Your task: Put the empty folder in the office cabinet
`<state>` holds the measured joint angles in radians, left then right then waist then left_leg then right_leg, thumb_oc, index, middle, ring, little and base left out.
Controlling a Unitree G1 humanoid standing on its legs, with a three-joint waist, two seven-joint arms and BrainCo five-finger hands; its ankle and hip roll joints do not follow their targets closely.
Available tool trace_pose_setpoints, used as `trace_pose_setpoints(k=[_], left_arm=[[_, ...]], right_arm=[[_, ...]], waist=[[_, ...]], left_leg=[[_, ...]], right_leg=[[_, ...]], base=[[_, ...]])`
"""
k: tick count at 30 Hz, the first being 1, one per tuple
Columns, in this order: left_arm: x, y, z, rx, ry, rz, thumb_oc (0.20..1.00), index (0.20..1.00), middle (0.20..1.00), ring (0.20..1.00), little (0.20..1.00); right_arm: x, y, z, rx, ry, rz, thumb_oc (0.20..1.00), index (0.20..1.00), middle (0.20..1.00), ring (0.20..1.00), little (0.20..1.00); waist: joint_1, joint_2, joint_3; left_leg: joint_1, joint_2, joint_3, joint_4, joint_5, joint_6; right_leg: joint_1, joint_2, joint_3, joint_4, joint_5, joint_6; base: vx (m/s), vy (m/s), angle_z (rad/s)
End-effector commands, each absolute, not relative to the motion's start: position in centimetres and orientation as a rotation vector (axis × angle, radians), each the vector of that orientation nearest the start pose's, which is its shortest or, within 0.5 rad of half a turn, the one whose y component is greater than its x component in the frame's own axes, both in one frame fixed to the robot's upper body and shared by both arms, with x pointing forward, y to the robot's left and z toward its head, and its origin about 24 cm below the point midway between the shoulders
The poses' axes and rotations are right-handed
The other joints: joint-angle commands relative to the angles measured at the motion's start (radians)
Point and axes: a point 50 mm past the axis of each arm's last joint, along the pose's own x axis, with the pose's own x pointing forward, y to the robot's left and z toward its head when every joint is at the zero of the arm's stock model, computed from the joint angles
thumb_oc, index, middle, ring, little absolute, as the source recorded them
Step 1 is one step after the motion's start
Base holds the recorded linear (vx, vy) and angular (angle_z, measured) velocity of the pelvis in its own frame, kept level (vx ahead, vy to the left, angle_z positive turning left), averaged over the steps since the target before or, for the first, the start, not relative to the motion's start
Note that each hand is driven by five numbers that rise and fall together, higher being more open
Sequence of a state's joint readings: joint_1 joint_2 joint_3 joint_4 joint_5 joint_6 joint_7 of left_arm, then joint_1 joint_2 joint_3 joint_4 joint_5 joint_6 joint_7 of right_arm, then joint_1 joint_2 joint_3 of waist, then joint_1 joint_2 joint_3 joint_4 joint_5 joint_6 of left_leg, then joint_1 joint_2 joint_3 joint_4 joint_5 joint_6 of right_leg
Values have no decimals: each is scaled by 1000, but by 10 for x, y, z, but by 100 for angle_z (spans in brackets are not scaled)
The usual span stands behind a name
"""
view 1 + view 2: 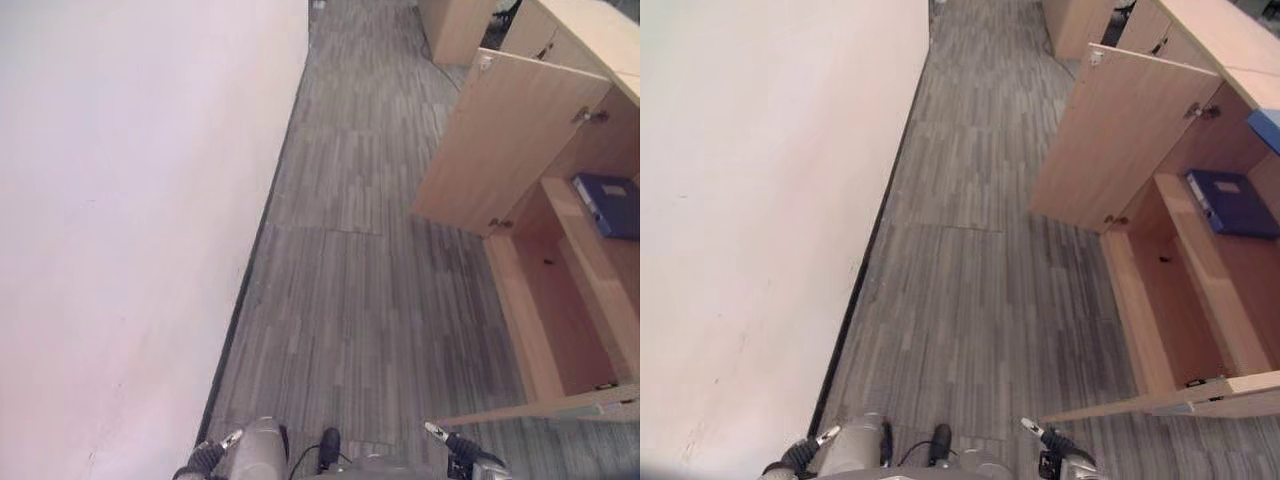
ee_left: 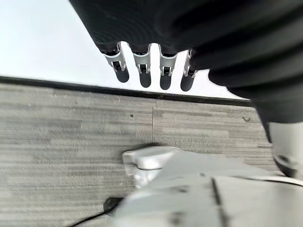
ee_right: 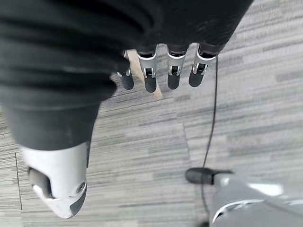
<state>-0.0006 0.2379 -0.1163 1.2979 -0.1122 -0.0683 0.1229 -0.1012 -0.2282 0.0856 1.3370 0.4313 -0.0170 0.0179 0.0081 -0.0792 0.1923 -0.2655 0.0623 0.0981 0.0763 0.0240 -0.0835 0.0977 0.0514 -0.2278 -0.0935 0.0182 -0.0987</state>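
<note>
Blue folder lies in one open cabinet.

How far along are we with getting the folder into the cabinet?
Looks mostly done: a blue folder lies on a shelf inside the office cabinet, whose door stands open. Nothing is in hand: the left hand and right hand hang over the grey floor with fingers straight, holding nothing. Possibly left: shutting the door, if that is wanted.
</note>
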Motion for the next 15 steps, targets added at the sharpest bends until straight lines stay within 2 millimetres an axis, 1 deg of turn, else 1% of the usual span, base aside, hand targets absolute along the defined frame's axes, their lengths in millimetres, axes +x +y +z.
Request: trace_pose_setpoints(k=[1, 2, 3, 4, 5, 6, 7, 8, 9, 10, 11, 12, 13, 14, 15], left_arm=[[61, 238, -166, 255, 1277, 234, 1000, 1000, 1000, 1000, 1000], [57, 236, -167, 249, 1289, 234, 1000, 1000, 1000, 1000, 1000], [57, 236, -167, 249, 1289, 234, 1000, 1000, 1000, 1000, 1000], [54, 236, -168, 252, 1300, 230, 1000, 1000, 1000, 1000, 1000], [53, 237, -168, 258, 1305, 233, 1000, 1000, 1000, 1000, 1000], [54, 238, -168, 265, 1302, 227, 1000, 1000, 1000, 1000, 1000], [54, 238, -168, 265, 1302, 227, 1000, 1000, 1000, 1000, 1000], [56, 240, -167, 268, 1295, 232, 1000, 1000, 1000, 1000, 1000], [56, 240, -167, 268, 1295, 232, 1000, 1000, 1000, 1000, 1000], [58, 241, -166, 270, 1289, 233, 1000, 1000, 1000, 1000, 1000], [60, 242, -166, 273, 1285, 234, 1000, 1000, 1000, 1000, 1000], [63, 242, -165, 279, 1276, 228, 1000, 1000, 1000, 1000, 1000], [65, 242, -165, 289, 1270, 220, 1000, 1000, 1000, 1000, 1000], [65, 242, -165, 289, 1270, 220, 1000, 1000, 1000, 1000, 1000], [67, 242, -165, 295, 1268, 213, 1000, 1000, 1000, 1000, 1000]], right_arm=[[97, -250, -157, 92, 1173, -366, 1000, 1000, 1000, 1000, 1000], [94, -248, -159, 98, 1180, -366, 1000, 1000, 1000, 1000, 1000], [94, -248, -159, 98, 1180, -366, 1000, 1000, 1000, 1000, 1000], [91, -247, -160, 101, 1188, -366, 1000, 1000, 1000, 1000, 1000], [89, -244, -161, 107, 1195, -357, 1000, 1000, 1000, 1000, 1000], [89, -240, -162, 98, 1208, -335, 1000, 1000, 1000, 1000, 1000], [89, -240, -162, 98, 1208, -335, 1000, 1000, 1000, 1000, 1000], [90, -236, -163, 100, 1209, -320, 1000, 1000, 1000, 1000, 1000], [90, -236, -163, 100, 1209, -320, 1000, 1000, 1000, 1000, 1000], [92, -235, -162, 103, 1203, -312, 1000, 1000, 1000, 1000, 1000], [93, -233, -162, 106, 1201, -309, 1000, 1000, 1000, 1000, 1000], [96, -232, -162, 113, 1192, -303, 1000, 1000, 1000, 1000, 1000], [101, -230, -161, 119, 1177, -294, 1000, 1000, 1000, 1000, 1000], [101, -230, -161, 119, 1177, -294, 1000, 1000, 1000, 1000, 1000], [105, -229, -160, 122, 1165, -288, 1000, 1000, 1000, 1000, 1000]], waist=[[25, 31, -30], [20, 43, -47], [20, 43, -47], [17, 47, -62], [17, 48, -80], [18, 48, -93], [19, 47, -92], [22, 45, -100], [22, 45, -100], [25, 44, -104], [27, 44, -106], [26, 46, -109], [23, 51, -110], [24, 51, -110], [22, 63, -102]], left_leg=[[79, 24, -32, -112, 96, 35], [95, 24, -41, -124, 113, 33], [97, 24, -41, -126, 114, 33], [111, 15, -42, -133, 113, 33], [133, 2, -38, -141, 101, 41], [157, -19, -29, -133, 74, 56], [157, -20, -28, -133, 73, 56], [166, -39, -19, -112, 39, 74], [165, -39, -19, -111, 38, 74], [166, -49, -6, -96, 14, 86], [168, -55, -1, -88, 2, 93], [174, -66, 8, -79, -15, 102], [187, -83, 14, -72, -35, 119], [186, -84, 15, -71, -35, 120], [209, -105, 22, -71, -53, 143]], right_leg=[[52, -77, 66, 68, -97, 136], [58, -79, 62, 67, -109, 143], [59, -79, 62, 67, -110, 143], [66, -89, 69, 63, -108, 148], [68, -113, 75, 64, -111, 157], [74, -141, 81, 71, -112, 174], [75, -142, 81, 71, -112, 175], [69, -170, 82, 86, -107, 193], [69, -171, 83, 86, -107, 193], [63, -190, 82, 100, -101, 206], [55, -200, 80, 112, -96, 212], [38, -217, 78, 143, -79, 223], [14, -246, 73, 205, -46, 236], [12, -247, 74, 206, -47, 237], [-28, -291, 57, 311, 11, 239]], base=[[484, 314, -24], [412, 269, -38], [234, 175, -54], [277, 239, -63], [439, 409, -59], [325, 320, -39], [283, 337, -21], [121, 169, 4], [179, 267, 6], [91, 150, 4], [133, 242, -20], [153, 287, -26], [121, 239, -26], [139, 315, -10], [92, 259, -6]])
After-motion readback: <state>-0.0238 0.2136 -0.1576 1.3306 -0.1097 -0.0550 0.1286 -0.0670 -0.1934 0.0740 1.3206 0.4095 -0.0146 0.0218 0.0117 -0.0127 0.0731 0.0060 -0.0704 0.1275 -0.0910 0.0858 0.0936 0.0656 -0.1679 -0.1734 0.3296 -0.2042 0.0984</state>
